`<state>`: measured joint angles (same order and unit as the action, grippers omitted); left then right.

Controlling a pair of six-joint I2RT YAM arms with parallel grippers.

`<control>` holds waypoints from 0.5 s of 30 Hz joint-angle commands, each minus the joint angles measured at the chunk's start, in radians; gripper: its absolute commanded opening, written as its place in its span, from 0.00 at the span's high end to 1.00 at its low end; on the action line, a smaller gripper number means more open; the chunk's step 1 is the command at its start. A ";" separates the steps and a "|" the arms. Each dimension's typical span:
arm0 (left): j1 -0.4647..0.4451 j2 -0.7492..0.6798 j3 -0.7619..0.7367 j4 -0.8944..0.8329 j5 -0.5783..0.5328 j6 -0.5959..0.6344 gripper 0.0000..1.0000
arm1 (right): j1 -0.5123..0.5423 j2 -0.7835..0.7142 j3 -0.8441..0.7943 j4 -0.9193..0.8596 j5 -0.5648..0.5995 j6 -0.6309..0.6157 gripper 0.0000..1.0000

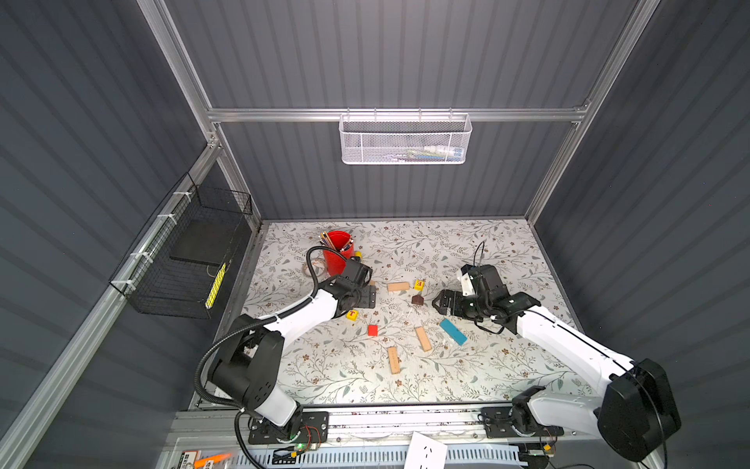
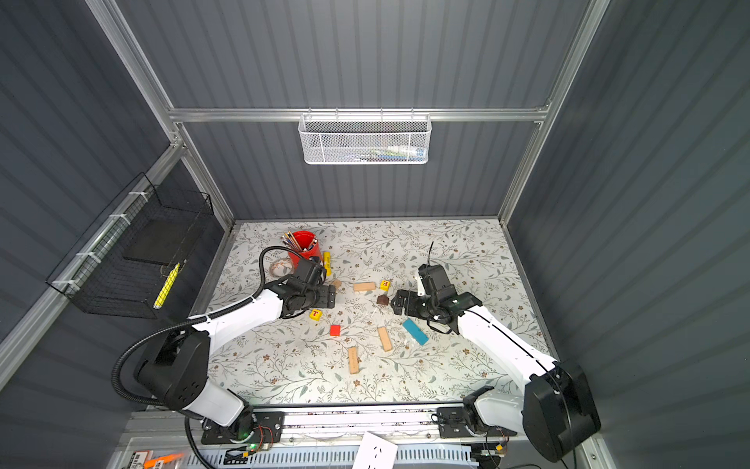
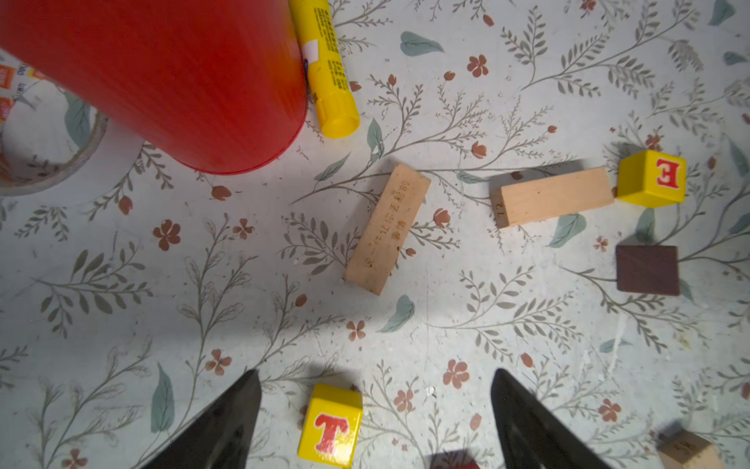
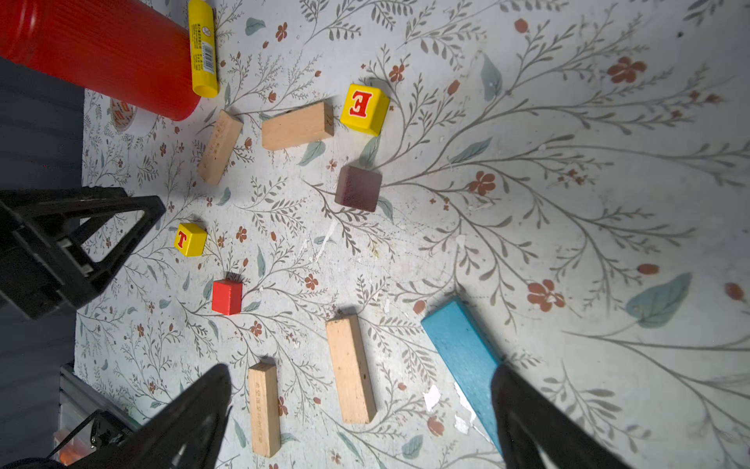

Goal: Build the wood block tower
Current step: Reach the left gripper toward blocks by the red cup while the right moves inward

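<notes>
The wooden blocks lie scattered singly on the floral table. My left gripper (image 3: 375,390) is open low over the yellow T cube (image 3: 330,424), which sits on the table below its fingers. The red cube (image 1: 373,330) lies just to the right of the T cube. Two tan planks (image 3: 387,227) (image 3: 554,197), the yellow E cube (image 3: 652,178) and the dark brown peaked piece (image 3: 647,270) lie ahead of it. My right gripper (image 4: 360,373) is open and empty, hovering over two more tan planks (image 4: 351,367) (image 4: 264,408), with the blue plank (image 4: 462,349) by one finger.
A red pencil cup (image 1: 339,253) stands at the back left with a yellow glue stick (image 2: 327,262) and a tape roll (image 2: 281,267) beside it, close behind my left wrist. A black wire basket (image 1: 186,251) hangs on the left wall and a white mesh basket (image 1: 405,140) on the back wall.
</notes>
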<state>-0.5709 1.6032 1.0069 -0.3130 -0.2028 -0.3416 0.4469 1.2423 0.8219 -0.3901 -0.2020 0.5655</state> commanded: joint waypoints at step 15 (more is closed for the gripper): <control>-0.006 0.327 0.254 -0.064 -0.034 0.166 0.34 | 0.006 0.083 0.100 0.031 0.034 0.009 0.01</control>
<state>-0.5709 1.9049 1.2198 -0.3416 -0.2142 -0.2085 0.4469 1.3098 0.8871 -0.3630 -0.1810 0.5758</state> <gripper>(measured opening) 0.668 0.989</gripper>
